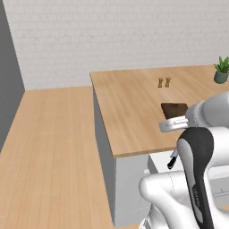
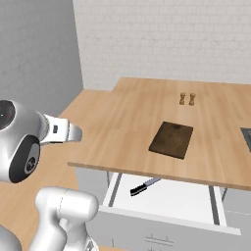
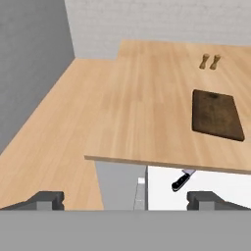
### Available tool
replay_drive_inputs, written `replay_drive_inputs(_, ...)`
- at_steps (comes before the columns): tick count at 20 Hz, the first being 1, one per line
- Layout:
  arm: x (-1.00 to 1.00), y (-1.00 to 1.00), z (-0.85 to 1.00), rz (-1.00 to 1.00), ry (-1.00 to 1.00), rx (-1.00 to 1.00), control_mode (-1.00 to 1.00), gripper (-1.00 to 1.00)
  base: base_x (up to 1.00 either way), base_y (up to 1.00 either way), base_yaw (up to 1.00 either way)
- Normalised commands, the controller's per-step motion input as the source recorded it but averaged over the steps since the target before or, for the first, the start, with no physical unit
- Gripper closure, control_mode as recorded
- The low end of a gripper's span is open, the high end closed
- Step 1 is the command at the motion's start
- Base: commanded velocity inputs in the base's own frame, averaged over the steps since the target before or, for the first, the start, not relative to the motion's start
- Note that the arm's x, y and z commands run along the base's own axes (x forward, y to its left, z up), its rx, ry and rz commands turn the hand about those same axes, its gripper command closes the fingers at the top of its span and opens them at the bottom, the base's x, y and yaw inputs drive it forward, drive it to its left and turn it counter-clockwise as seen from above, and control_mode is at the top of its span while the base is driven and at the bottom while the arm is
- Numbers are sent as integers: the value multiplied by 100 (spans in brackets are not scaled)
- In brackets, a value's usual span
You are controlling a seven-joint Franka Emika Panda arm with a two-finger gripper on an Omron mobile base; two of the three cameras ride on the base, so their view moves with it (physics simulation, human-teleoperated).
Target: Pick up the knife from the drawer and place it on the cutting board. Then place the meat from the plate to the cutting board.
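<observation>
Knife (image 2: 143,186): it lies in the open drawer (image 2: 166,198), black handle toward me, silver blade pointing in under the countertop edge — untouched.
Drawer: pulled out below the light wooden countertop (image 2: 132,127), white inside, nothing else in it that I can see.
Cutting board (image 2: 171,139): dark brown, flat on the countertop just above the drawer, bare — no knife, no meat on it.
Beyond the board: two small wooden shakers (image 2: 187,99) stand farther back; a potted plant (image 1: 221,70) sits at the far corner.
Progress: neither step is done, as I judge it; the knife comes first, then the meat.
My pincer (image 3: 130,200): spread wide and holding nothing, fingertips well apart.
My arm: hand raised, out in front of the counter and left of the drawer, looking down toward the knife.
</observation>
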Motion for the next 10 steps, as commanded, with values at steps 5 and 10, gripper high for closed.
replay_drive_inputs(5, -1, 0, 0, -1, -9, 0, -100, -100, 0, 0, 0)
replay_drive_inputs(10, -15, -1, 11, -1, 0, 0, -100, -100, 0, 0, 0)
